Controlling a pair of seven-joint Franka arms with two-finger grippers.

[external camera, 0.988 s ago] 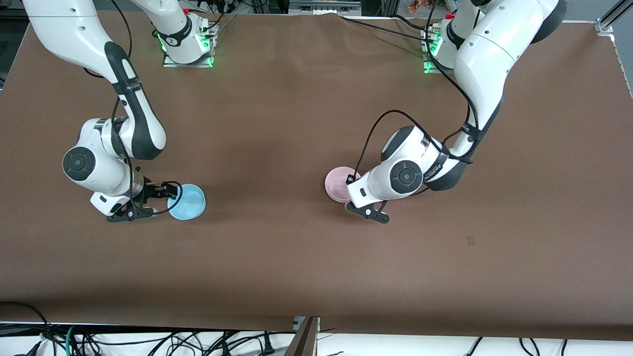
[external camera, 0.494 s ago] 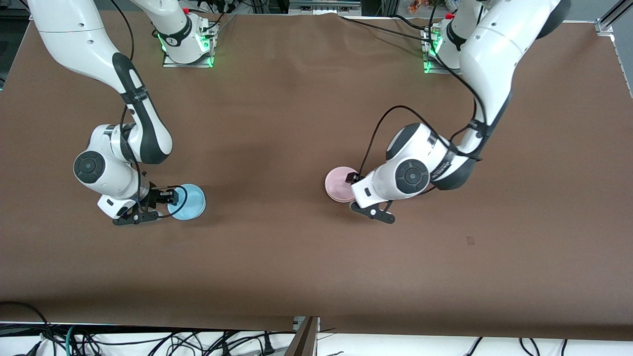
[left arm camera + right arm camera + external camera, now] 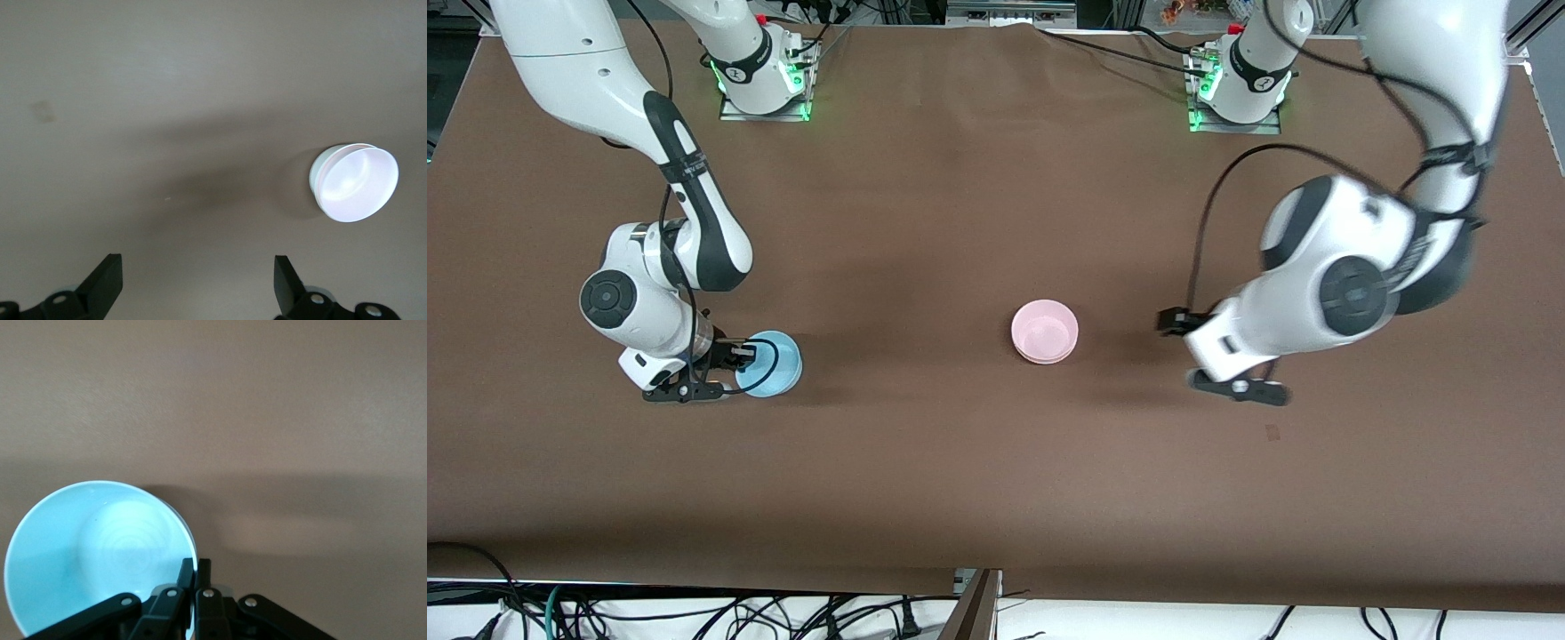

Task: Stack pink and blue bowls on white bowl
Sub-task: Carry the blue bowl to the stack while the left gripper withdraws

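The pink bowl (image 3: 1045, 331) sits mid-table, nested on the white bowl, of which only a pale rim (image 3: 319, 172) shows beneath it in the left wrist view. My left gripper (image 3: 1178, 349) hangs open and empty above the table, off to the pink bowl's side toward the left arm's end; its fingers (image 3: 107, 280) stand wide apart. The blue bowl (image 3: 774, 363) is low at the table near the right arm's end. My right gripper (image 3: 740, 364) is shut on its rim, one finger inside the bowl (image 3: 93, 553) and one outside.
A brown cloth (image 3: 925, 462) covers the whole table. The two arm bases (image 3: 763, 76) stand along the edge farthest from the front camera. Cables (image 3: 694, 613) lie below the table's nearest edge.
My left gripper has opened, let go of the pink bowl and drawn away toward the left arm's end. My right gripper has closed on the blue bowl's rim.
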